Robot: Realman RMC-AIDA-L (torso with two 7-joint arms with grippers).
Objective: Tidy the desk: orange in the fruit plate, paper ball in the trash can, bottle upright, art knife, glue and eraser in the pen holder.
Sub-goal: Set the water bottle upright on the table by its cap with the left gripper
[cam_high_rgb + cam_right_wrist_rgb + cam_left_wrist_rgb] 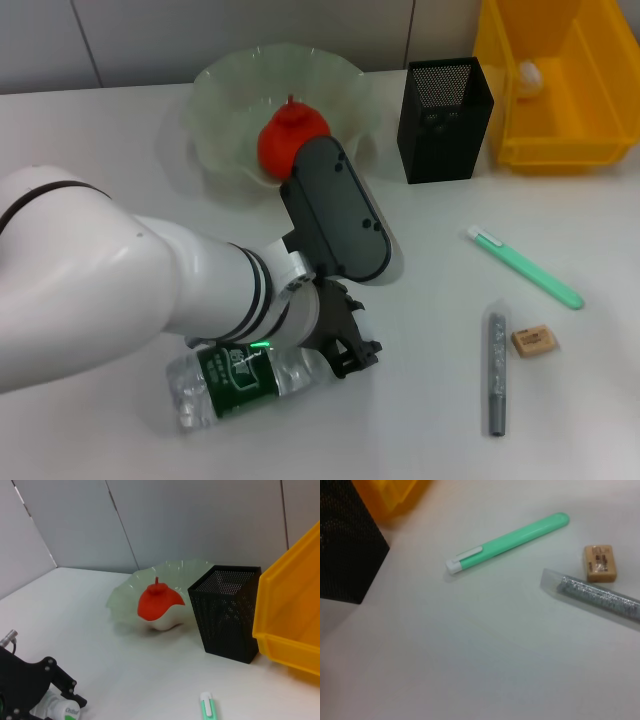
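1. The left gripper (345, 350), a black claw on a glossy white arm, is down at the cap end of the bottle (235, 385); whether it grips cannot be told.
2. The clear, crinkled bottle lies on its side under the wrist, its long axis running from the gripper toward the robot's left.
3. Beyond the gripper, the red-orange orange (292, 137) sits in the wavy translucent fruit plate (220, 100).
4. The black mesh pen holder (444, 120) stands upright beside the yellow trash can (560, 130), which holds the white paper ball (528, 75).
5. To the gripper's right lie the green art knife (525, 267), grey glue (495, 372) and tan eraser (532, 341).
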